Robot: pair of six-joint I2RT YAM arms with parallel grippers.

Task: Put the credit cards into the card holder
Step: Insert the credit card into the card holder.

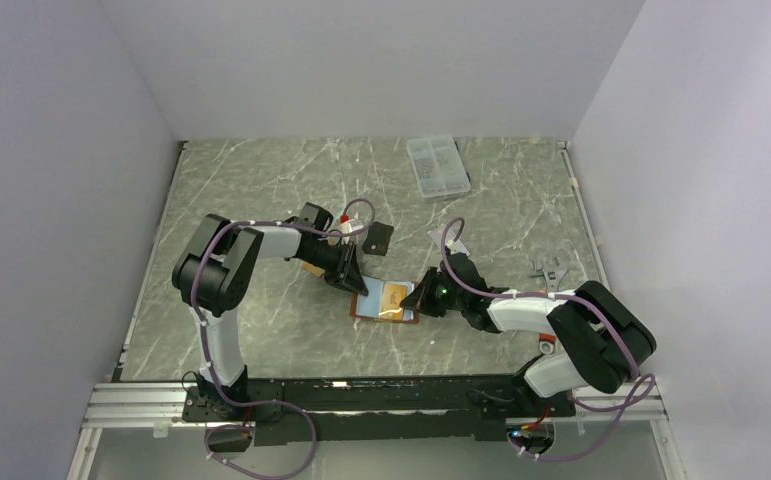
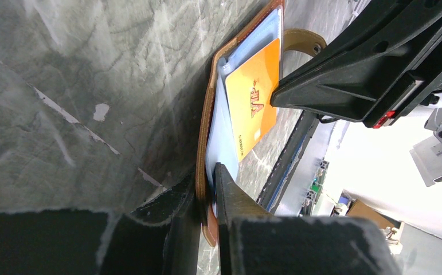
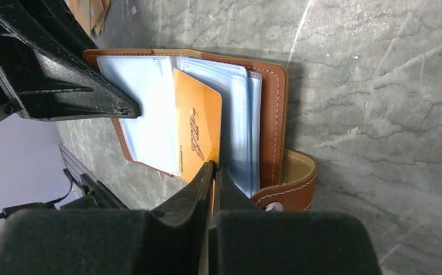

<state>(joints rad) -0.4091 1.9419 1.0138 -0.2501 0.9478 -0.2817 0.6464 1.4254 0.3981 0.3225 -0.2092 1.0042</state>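
Two arms meet at the open card holder (image 3: 276, 109) on the counter (image 1: 261, 190) | your left jaws clamped on its leather edge | your right jaws closed on the orange card (image 3: 198, 134), which lies across the pale blue pockets | black card (image 1: 379, 238) lies apart, behind the holder

Grey marbled tabletop (image 1: 261, 200) w/ plain pale walls (image 1: 61, 150), even light.

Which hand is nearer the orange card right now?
Right. The right hand is shut on an edge of the orange card, which lies on the open card holder. The left hand clamps the holder's cover, off the card.
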